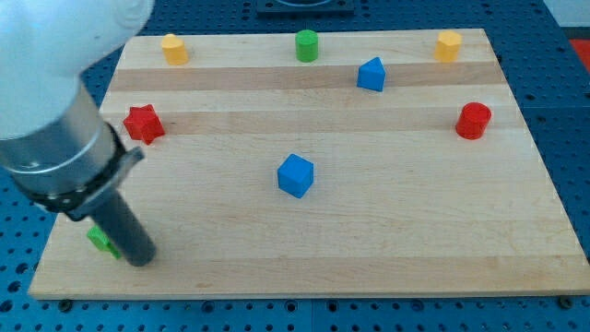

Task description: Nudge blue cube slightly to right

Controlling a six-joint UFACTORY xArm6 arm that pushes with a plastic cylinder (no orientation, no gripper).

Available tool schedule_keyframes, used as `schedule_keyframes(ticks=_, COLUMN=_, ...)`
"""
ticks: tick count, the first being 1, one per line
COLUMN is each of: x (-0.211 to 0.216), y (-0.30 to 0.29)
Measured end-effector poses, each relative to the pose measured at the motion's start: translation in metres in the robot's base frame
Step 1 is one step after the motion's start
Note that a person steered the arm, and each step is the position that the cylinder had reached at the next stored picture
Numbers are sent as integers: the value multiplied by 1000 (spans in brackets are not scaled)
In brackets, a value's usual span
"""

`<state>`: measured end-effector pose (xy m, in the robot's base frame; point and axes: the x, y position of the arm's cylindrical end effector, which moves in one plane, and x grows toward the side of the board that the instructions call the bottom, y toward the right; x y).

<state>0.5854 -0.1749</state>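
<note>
My tip (140, 261) sits bottom-left, well apart from the blue cube (295, 175).

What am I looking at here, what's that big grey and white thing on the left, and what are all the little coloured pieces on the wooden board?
That is a robot arm ending in a dark rod. The rod's lower end, my tip, slides on the wooden board and pushes blocks; nothing is held. There is one picture, from a camera looking down at an angle.

My tip sits near the view's bottom left, beside a green block that the rod partly hides. The blue cube lies mid-board, well to the tip's right. Also there: a red star, a red cylinder, a second blue block, a green cylinder and two yellow blocks.
</note>
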Motion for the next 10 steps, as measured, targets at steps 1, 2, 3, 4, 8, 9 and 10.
schedule_keyframes(ticks=1, x=0, y=58)
schedule_keyframes(ticks=2, x=-16, y=84)
schedule_keyframes(ticks=3, x=-50, y=84)
schedule_keyframes(ticks=4, x=-85, y=83)
schedule_keyframes(ticks=8, x=-118, y=209)
schedule_keyframes(ticks=9, x=-126, y=246)
schedule_keyframes(ticks=10, x=-153, y=259)
